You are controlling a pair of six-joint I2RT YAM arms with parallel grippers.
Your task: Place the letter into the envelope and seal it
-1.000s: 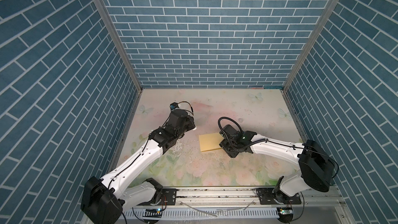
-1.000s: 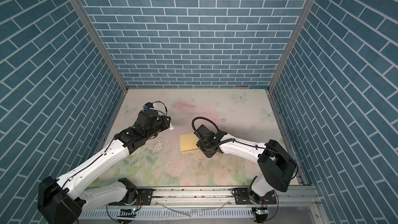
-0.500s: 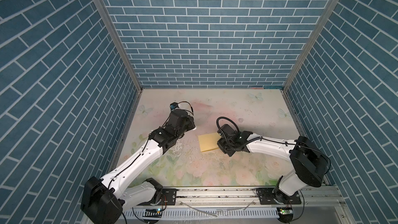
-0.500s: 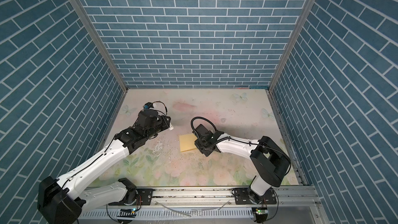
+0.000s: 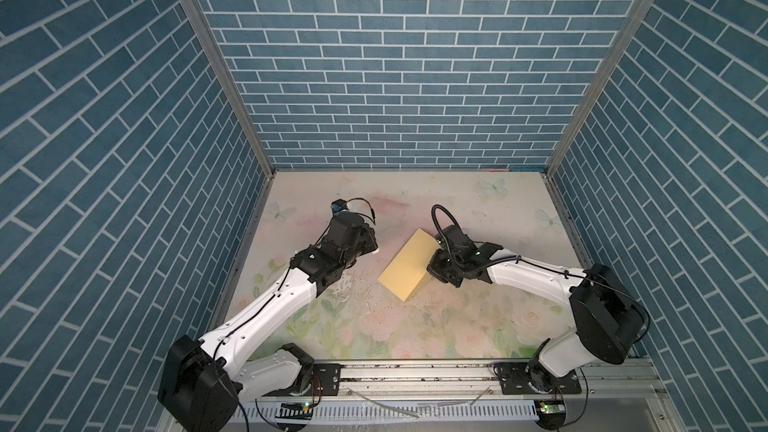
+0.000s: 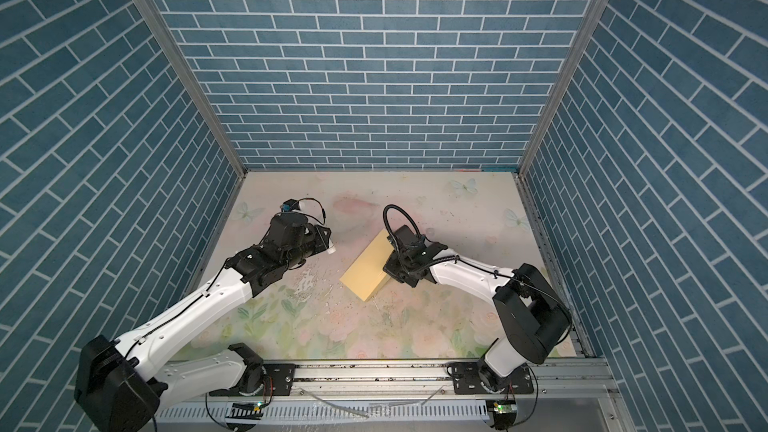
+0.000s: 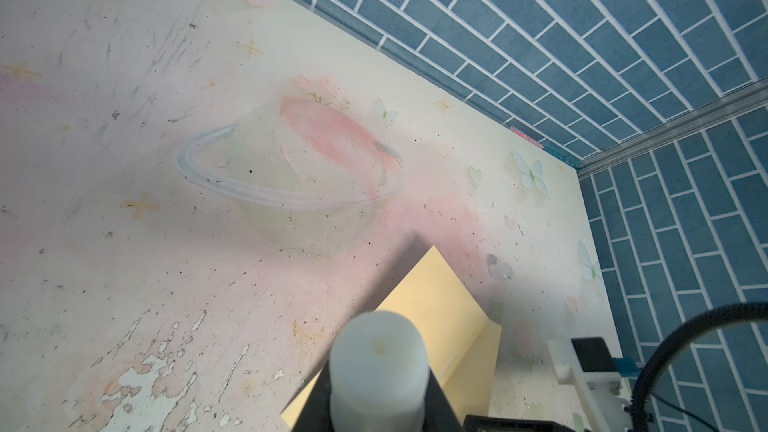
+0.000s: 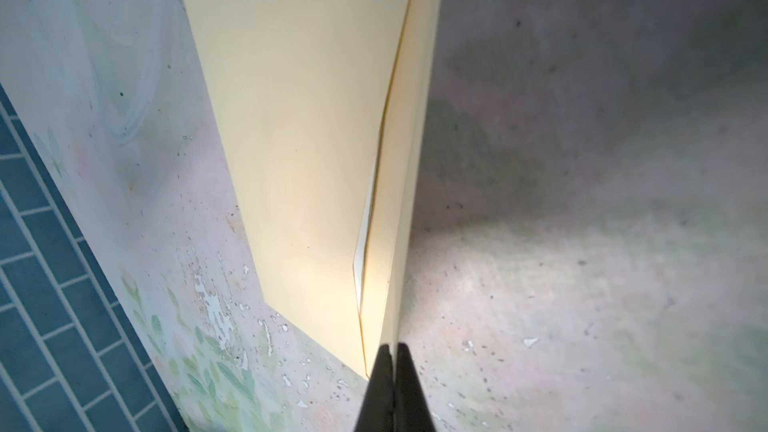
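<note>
I note the right gripper (image 8: 390, 353) now pinched tight on one long edge of the envelope (image 5: 409, 265); a second ago its jaws stood apart. In both top views the envelope shows a longer yellow face than before. I judge, with the wrist masking the spot, that the gripped edge has risen off the table (image 5: 478, 326).

Blue brick walls (image 5: 395, 56), worn floral tabletop (image 5: 478, 326)

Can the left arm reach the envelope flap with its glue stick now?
Probably yes. Only bare table separates the glue stick in the left claw from the envelope; the right claw pinches the flap at one end.
</note>
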